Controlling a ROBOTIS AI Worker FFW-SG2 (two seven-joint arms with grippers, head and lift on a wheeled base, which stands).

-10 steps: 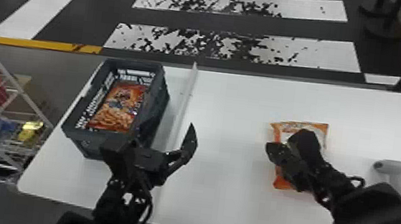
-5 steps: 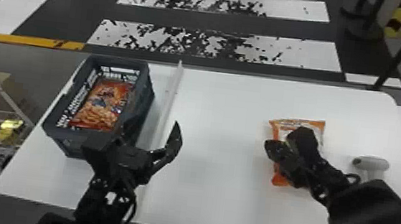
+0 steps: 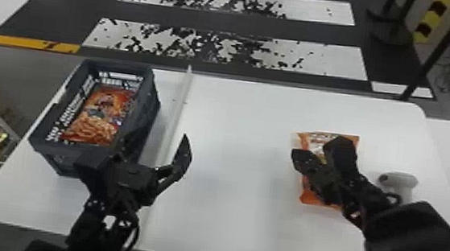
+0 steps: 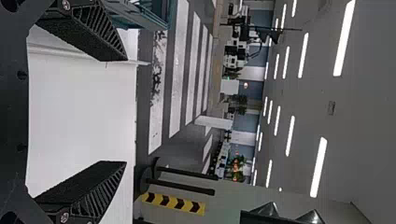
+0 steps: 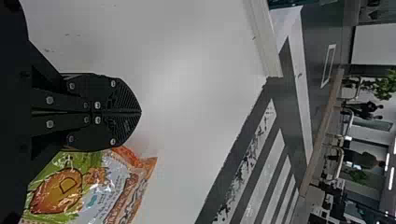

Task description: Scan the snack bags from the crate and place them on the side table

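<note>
The left claw [image 3: 157, 137] is released, its fingers spread apart beside the dark crate [image 3: 117, 67] on the white desk [image 3: 226, 216]. Inside the crate lies a red-orange snack bag [image 3: 95, 122], its printed face up. The right claw [image 3: 297, 156] is clenched on itself, fingers together with nothing between them, over the desk by an orange snack bag [image 3: 311, 197] that lies flat there, partly hidden by the arm in the head view. A pale handheld scanner [image 3: 398, 181] is near that bag, and a pale strip [image 3: 175, 117] runs along the desk just beside the crate.
</note>
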